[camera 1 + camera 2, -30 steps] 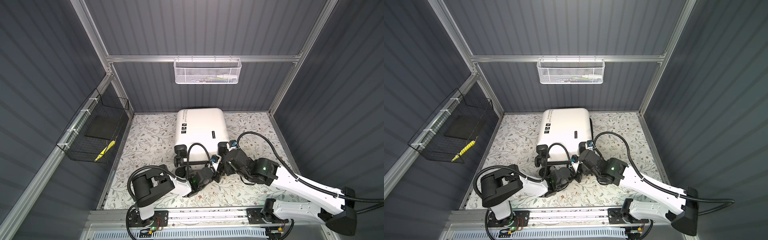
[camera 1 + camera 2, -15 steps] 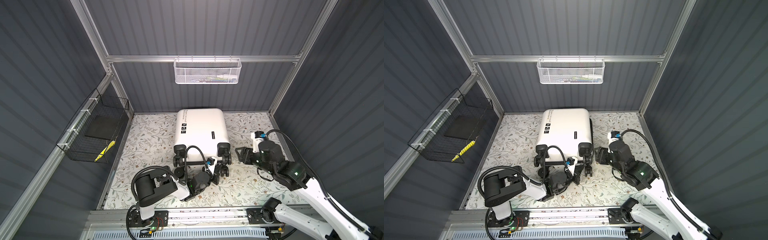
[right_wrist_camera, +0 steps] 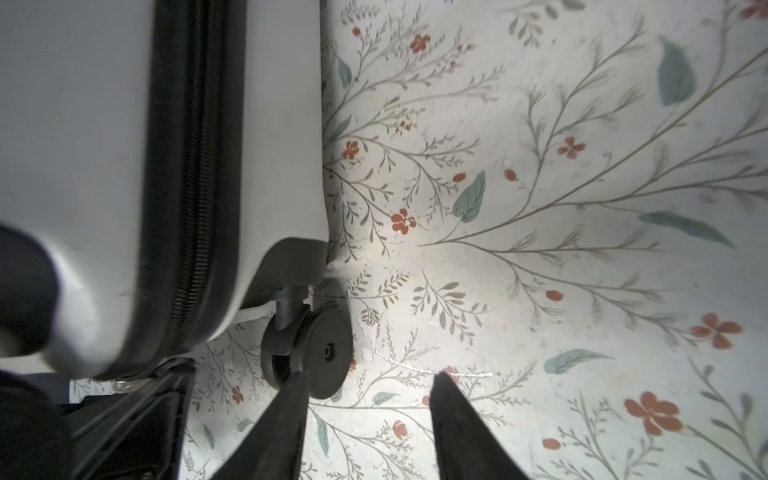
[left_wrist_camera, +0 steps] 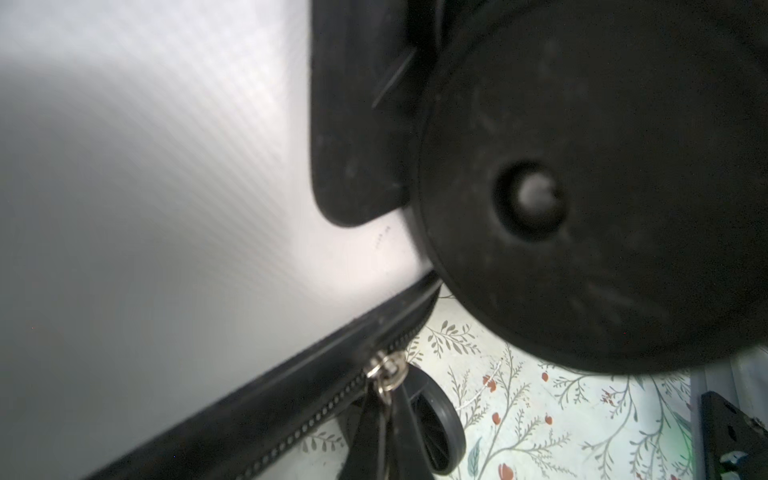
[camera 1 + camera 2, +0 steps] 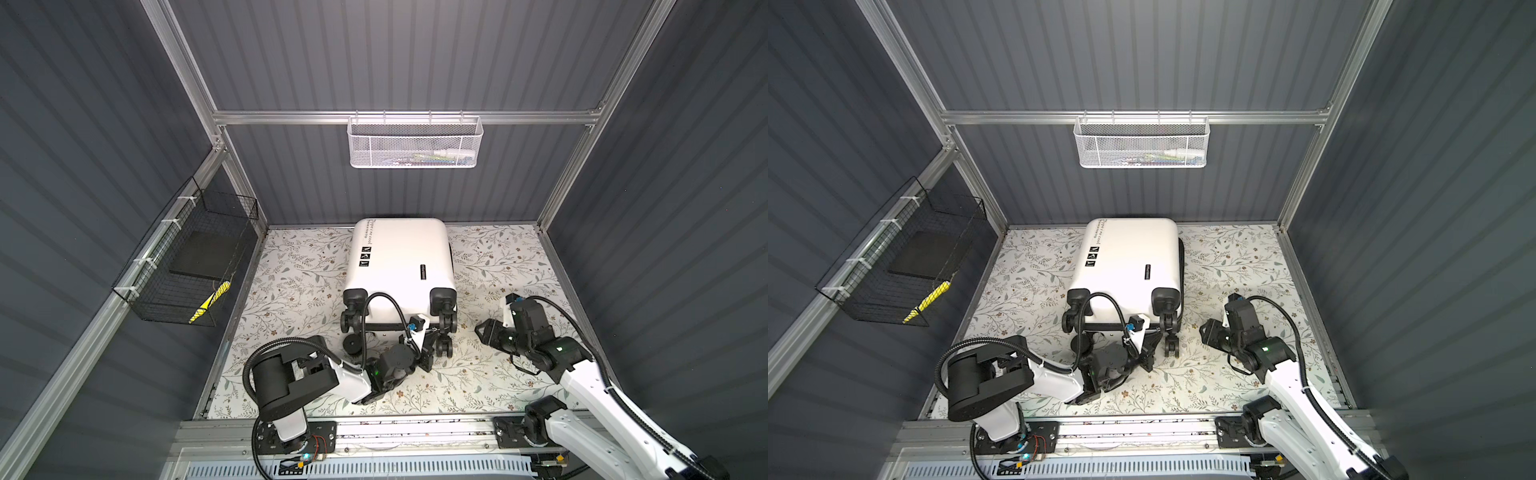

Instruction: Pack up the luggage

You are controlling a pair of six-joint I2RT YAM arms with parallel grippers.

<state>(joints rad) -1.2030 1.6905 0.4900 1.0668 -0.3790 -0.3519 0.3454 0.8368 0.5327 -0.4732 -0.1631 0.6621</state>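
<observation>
The white luggage (image 5: 403, 262) (image 5: 1129, 262) lies flat and zipped closed on the floral mat, its black wheels toward the front. My left gripper (image 5: 432, 334) (image 5: 1154, 334) sits at the wheel end, between the front wheels. In the left wrist view my left gripper (image 4: 388, 415) is shut on the metal zipper pull (image 4: 386, 370), beside a big black wheel (image 4: 582, 187). My right gripper (image 5: 480, 332) (image 5: 1204, 330) hovers to the right of the luggage, apart from it. In the right wrist view it (image 3: 368, 376) stands open and empty near a wheel (image 3: 328, 353).
A white mesh basket (image 5: 415, 143) with small items hangs on the back rail. A black wire basket (image 5: 191, 257) on the left wall holds a dark flat thing and a yellow item (image 5: 208, 301). The floral mat (image 5: 498, 374) ends at the front rail and the walls.
My right gripper has drawn back from the luggage's wheel end, where it was next to the left gripper, out to the right. The left gripper has stayed at the zipper.
</observation>
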